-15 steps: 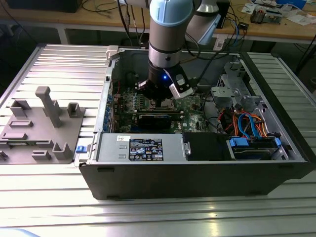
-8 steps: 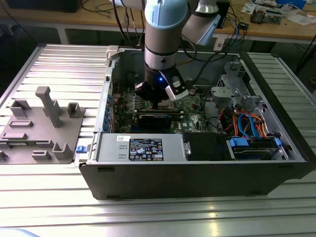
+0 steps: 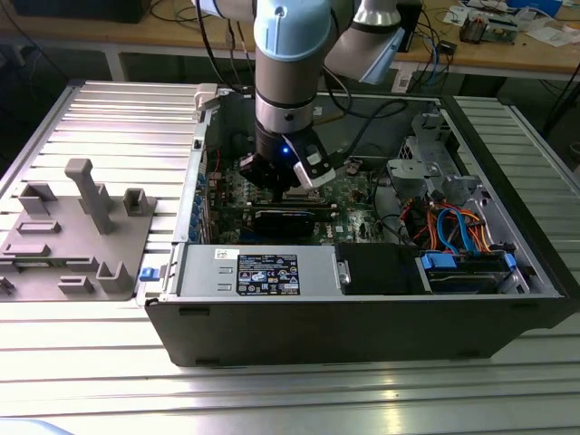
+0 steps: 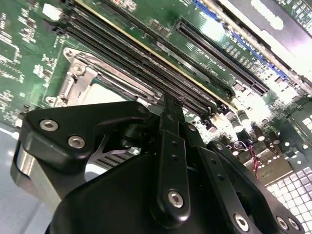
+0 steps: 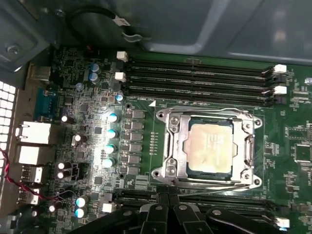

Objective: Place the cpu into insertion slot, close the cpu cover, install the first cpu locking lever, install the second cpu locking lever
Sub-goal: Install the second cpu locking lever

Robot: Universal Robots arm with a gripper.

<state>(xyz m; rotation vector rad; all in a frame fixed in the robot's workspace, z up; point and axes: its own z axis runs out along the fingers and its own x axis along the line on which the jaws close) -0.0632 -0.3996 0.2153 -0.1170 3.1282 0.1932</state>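
Here the hand (image 5: 168, 202) (fingers together, empty) hovers beside the covered cpu (image 5: 209, 146).

The arm (image 3: 288, 54) points straight down, its claw (image 3: 288, 177) low, black fingers (image 4: 171, 146) pressed together.

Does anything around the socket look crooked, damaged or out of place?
Nothing stands out. In the first wrist view the cpu sits square in the window of the cover, which looks flat and straight.
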